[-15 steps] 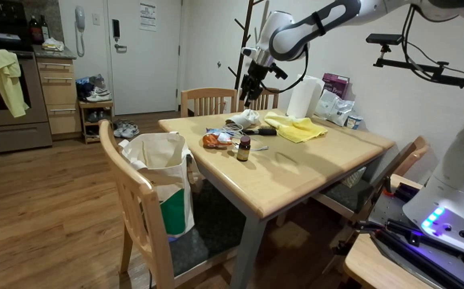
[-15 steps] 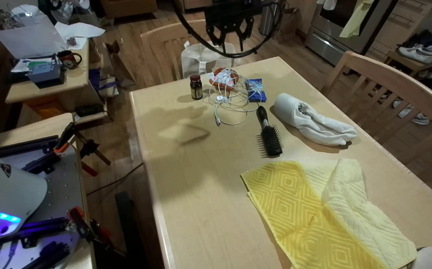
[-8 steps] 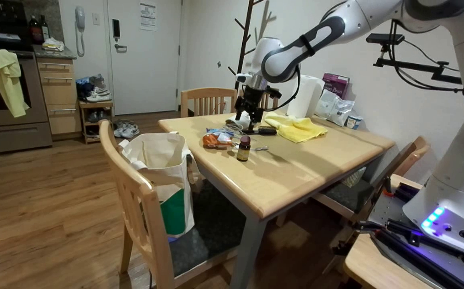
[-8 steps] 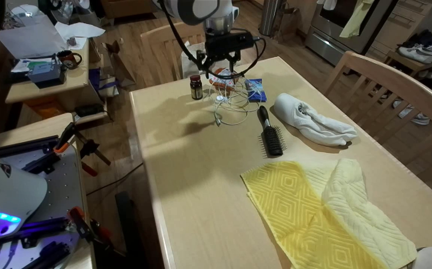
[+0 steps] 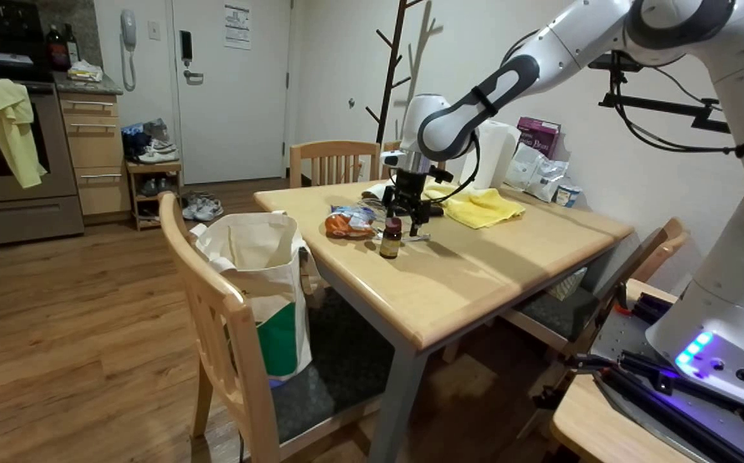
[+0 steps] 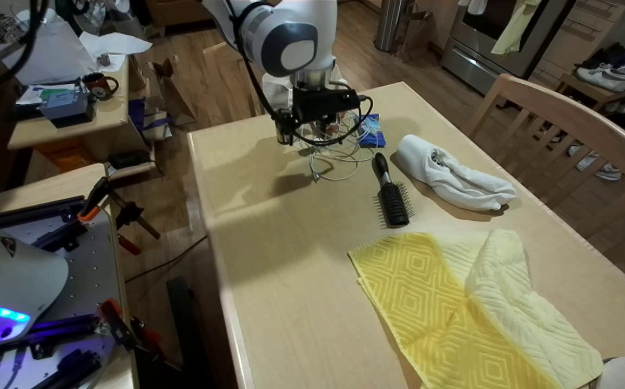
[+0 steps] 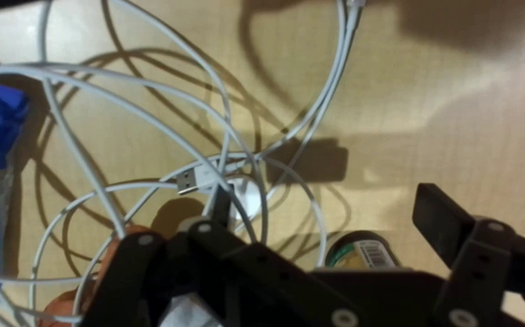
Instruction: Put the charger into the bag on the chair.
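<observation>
Grasp and transfer into the cream canvas bag point(image 5: 275, 286) on the wooden chair point(image 5: 336, 373) are judged undone: the coiled white charger cable point(image 7: 246, 195) is spread on the wooden table point(image 6: 269, 243), the black hand point(image 7: 328, 200) parted wide, nothing clasped. No single long axis is formed; the silvery USB plug point(image 7: 187, 181) is pointed leftward in the wrist view.

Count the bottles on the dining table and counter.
3: a brown bottle on the table near the pincer; a dark bottle and a slimmer bottle on the counter beside the stove. Others may be hidden.
</observation>
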`<state>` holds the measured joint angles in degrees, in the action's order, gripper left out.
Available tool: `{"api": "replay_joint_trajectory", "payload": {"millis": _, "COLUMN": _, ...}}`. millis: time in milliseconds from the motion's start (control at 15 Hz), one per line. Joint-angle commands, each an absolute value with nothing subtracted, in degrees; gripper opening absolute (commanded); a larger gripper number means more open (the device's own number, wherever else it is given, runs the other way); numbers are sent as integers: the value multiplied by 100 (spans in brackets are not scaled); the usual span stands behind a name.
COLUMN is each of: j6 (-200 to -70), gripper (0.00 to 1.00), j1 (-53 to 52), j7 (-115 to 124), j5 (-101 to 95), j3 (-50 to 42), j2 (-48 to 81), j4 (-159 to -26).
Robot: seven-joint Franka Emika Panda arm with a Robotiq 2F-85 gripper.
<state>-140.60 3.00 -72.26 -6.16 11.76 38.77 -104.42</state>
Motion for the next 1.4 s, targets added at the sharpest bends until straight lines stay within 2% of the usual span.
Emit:
{"api": "replay_joint_trajectory", "payload": {"millis": 0, "j6": -14198, "gripper": 100, "j1": 372, "j7": -7418, "j5": -526, "j3": 1217, "j2": 4052, "j4": -10444}}
{"api": "replay_joint_trajectory", "payload": {"millis": 333, "j6": -14660, "gripper": 100, "j1": 429, "j7": -7492, "j5": -521, "j3": 1300, "j2": 4244, "j4": -10377}}
{"api": "replay_joint_trajectory", "payload": {"millis": 400, "j6": -14729, "gripper": 75, "j1": 437, "j7": -7482, "j5": -514, "j3": 1312, "j2": 4274, "j4": -10367}}
{"api": "replay_joint_trajectory", "payload": {"millis": 533, "j6": -14808, "gripper": 67, "j1": 448, "j7": -7475, "j5": -516, "j3": 1333, "j2": 4357, "j4": -10315}}
{"api": "replay_joint_trajectory", "payload": {"millis": 1067, "j6": -14852, "gripper": 13, "j1": 579, "j7": -7504, "j5": -503, "j3": 1384, "j2": 4330, "j4": -10236}}
{"api": "replay_joint_trajectory", "payload": {"millis": 1333, "j6": -14879, "gripper": 5, "j1": 671, "j7": -7543, "j5": -427, "j3": 1462, "j2": 4348, "j4": -10212}}
